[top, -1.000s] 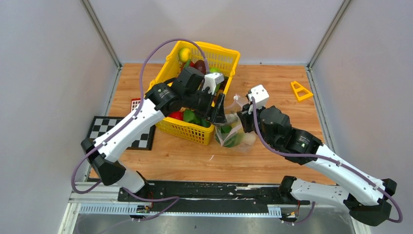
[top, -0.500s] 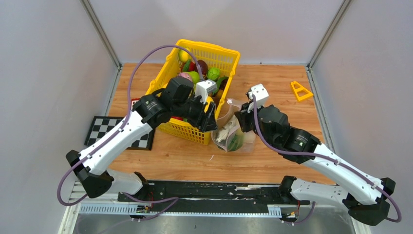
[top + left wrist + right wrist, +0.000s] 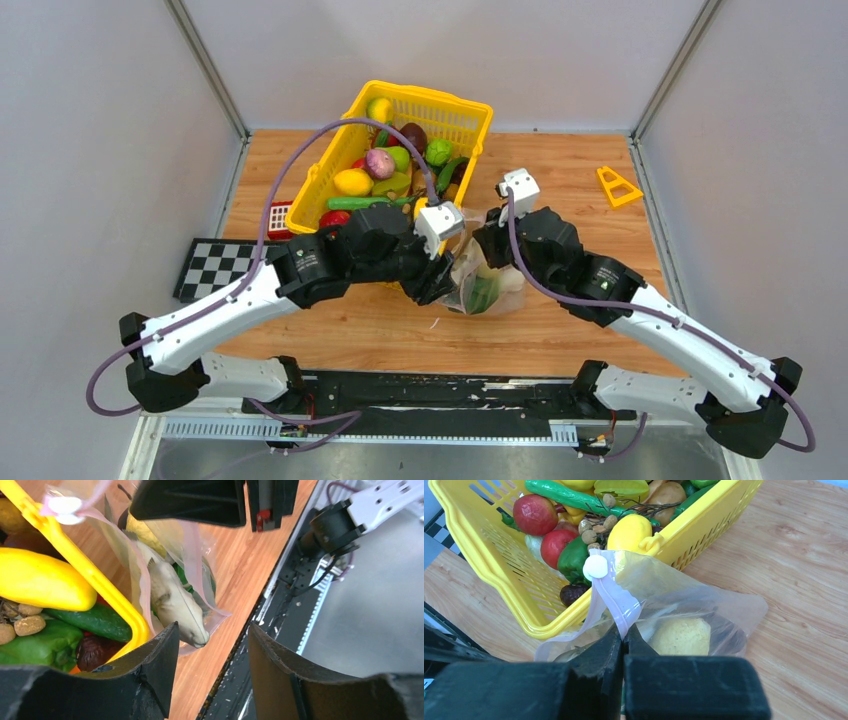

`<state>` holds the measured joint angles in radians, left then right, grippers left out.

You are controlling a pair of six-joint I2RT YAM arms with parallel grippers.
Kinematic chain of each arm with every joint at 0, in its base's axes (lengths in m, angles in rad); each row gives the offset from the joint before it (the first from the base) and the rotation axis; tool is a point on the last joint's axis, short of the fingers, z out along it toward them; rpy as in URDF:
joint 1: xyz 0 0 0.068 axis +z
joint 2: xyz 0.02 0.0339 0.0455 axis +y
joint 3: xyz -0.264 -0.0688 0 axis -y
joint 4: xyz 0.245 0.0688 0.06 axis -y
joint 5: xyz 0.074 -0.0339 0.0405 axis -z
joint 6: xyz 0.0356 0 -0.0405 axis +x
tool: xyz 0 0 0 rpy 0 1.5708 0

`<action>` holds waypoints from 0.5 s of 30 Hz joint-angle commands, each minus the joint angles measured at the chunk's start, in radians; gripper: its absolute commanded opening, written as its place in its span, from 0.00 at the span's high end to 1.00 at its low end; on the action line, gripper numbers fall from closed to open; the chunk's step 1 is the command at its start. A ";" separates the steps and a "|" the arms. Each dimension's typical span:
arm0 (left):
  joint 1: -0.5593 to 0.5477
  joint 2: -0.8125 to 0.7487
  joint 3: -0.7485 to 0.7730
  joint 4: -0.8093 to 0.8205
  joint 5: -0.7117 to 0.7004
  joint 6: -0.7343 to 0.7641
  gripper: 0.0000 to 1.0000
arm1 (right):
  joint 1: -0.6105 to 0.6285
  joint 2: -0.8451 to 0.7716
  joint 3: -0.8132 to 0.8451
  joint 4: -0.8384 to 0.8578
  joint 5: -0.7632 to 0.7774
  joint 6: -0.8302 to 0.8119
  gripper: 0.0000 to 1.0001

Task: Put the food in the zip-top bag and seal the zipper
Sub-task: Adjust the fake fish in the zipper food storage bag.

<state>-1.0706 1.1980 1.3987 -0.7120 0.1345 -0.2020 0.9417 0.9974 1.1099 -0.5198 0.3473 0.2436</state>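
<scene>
— Where's the bag (image 3: 492, 262)?
— On the wooden table (image 3: 600, 240), pushed up against the near corner of the yellow basket (image 3: 470, 105). Its mouth is lifted and open, not sealed.
— What's holding it up?
— The right gripper (image 3: 624, 632). Its fingers are pinched tight on the pink zipper (image 3: 621, 605), just below the little white slider (image 3: 595, 566).
— And the left gripper (image 3: 212, 630)?
— Fingers apart, with nothing between them. It hangs just beside the bag, on the basket side.
— The food (image 3: 380, 170)?
— Most of it is piled in the basket. I can see a lemon (image 3: 629, 531), a round red fruit (image 3: 535, 514) and a cucumber (image 3: 95, 620). A few pieces lie in the bag: a pale fish-shaped one (image 3: 175, 605), a lumpy yellow one (image 3: 681, 636) and something green (image 3: 483, 293) I can't make out.
</scene>
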 commanded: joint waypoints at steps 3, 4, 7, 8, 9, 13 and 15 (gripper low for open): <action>-0.109 -0.037 -0.090 0.099 -0.244 0.050 0.39 | -0.026 -0.003 0.062 0.024 -0.021 0.033 1.00; -0.126 -0.043 -0.106 0.112 -0.279 0.056 0.39 | -0.030 -0.003 0.062 0.024 -0.029 0.035 1.00; -0.163 -0.044 -0.119 0.119 -0.349 0.074 0.39 | -0.040 -0.006 0.064 0.022 -0.045 0.041 1.00; -0.171 -0.040 -0.119 0.116 -0.362 0.079 0.39 | -0.041 -0.005 0.068 0.018 -0.046 0.043 1.00; -0.176 -0.036 -0.117 0.113 -0.375 0.086 0.39 | -0.042 -0.006 0.071 0.015 -0.045 0.044 1.00; -0.198 -0.002 -0.104 0.097 -0.400 0.108 0.42 | -0.046 -0.014 0.072 0.004 -0.042 0.048 1.00; -0.205 0.018 -0.097 0.087 -0.410 0.112 0.43 | -0.047 -0.020 0.074 -0.001 -0.039 0.050 1.00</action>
<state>-1.2575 1.1934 1.2701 -0.6498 -0.2146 -0.1261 0.9012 0.9993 1.1320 -0.5407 0.3073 0.2707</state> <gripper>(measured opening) 0.577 0.013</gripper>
